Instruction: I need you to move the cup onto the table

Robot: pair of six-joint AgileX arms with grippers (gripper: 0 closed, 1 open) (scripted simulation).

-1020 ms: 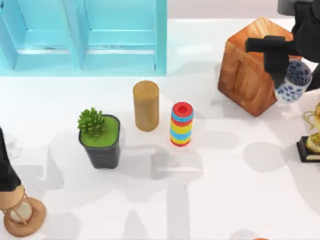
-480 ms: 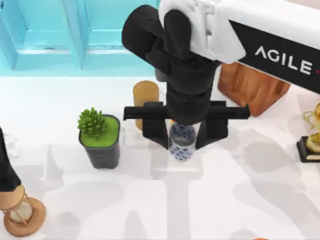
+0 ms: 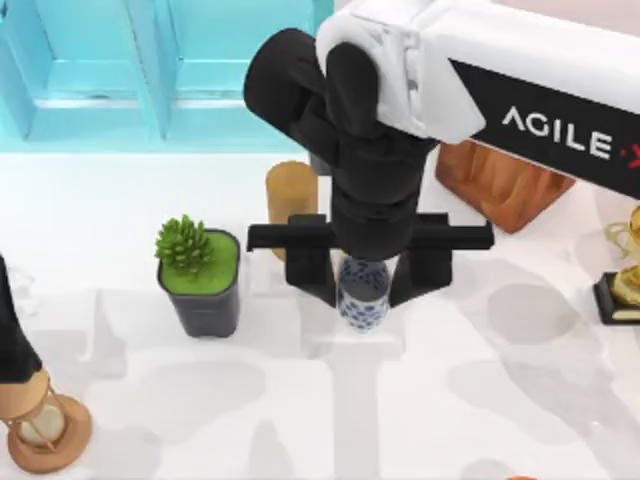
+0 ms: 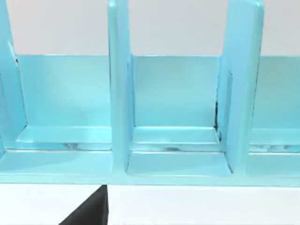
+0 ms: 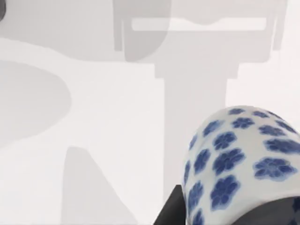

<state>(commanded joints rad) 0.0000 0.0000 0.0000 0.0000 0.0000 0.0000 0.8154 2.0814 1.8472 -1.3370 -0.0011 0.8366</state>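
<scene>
A glazed, blue-flowered cup [image 3: 362,295], likely slippery and breakable, is held by its sides in the right tool [image 3: 363,290], just beside the potted plant [image 3: 199,270], above the tabletop [image 3: 480,400].

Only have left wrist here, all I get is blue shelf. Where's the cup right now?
Observer: In the top view the cup, white with blue flowers, is held between the fingers of the right gripper, mid-table, in front of the tan cylinder.
Operator: Is it down on the table yet?
Observer: I can't tell whether it touches. The right wrist view shows bare white table past the cup, with the gripper's shadow on it.
Operator: Anything close on the left?
Observer: A potted plant stands beside the gripper, apart from it.
Operator: Left arm?
Observer: The left arm is parked at the top view's left edge, by the hourglass.
</scene>
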